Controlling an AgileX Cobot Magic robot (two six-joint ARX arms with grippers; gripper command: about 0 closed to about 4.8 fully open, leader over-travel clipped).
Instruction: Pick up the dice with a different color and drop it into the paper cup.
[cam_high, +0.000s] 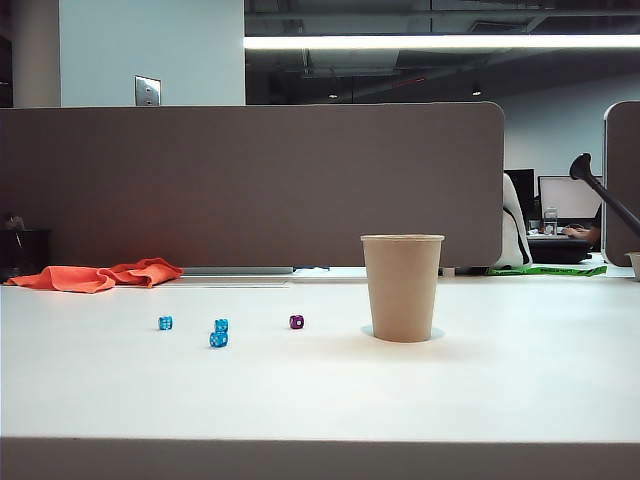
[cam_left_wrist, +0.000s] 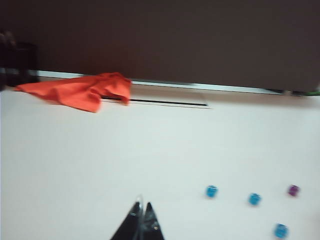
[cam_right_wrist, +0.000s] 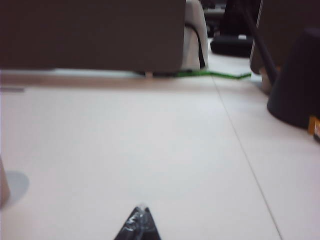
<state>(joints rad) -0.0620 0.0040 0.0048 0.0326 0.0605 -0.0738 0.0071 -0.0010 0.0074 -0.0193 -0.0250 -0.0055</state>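
1. Exterior view: the purple die (cam_high: 297, 322) is seen just beside the paper cup (cam_high: 402, 287); neither gripper is shown.
2. Left wrist view: the left gripper (cam_left_wrist: 140, 218) is shown pinched together, empty, well apart from the purple die (cam_left_wrist: 293, 190).
3. Right wrist view: the right gripper (cam_right_wrist: 140, 220) is shown clenched on nothing. The die is judged light, hard and slippery, best pinched across opposite flat faces.

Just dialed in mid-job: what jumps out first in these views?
The tan paper cup stands upright mid-table, with the purple die alone just left of it and three blue dice farther left. An orange cloth lies at the far left edge. The left gripper and right gripper are both shut, holding nothing.
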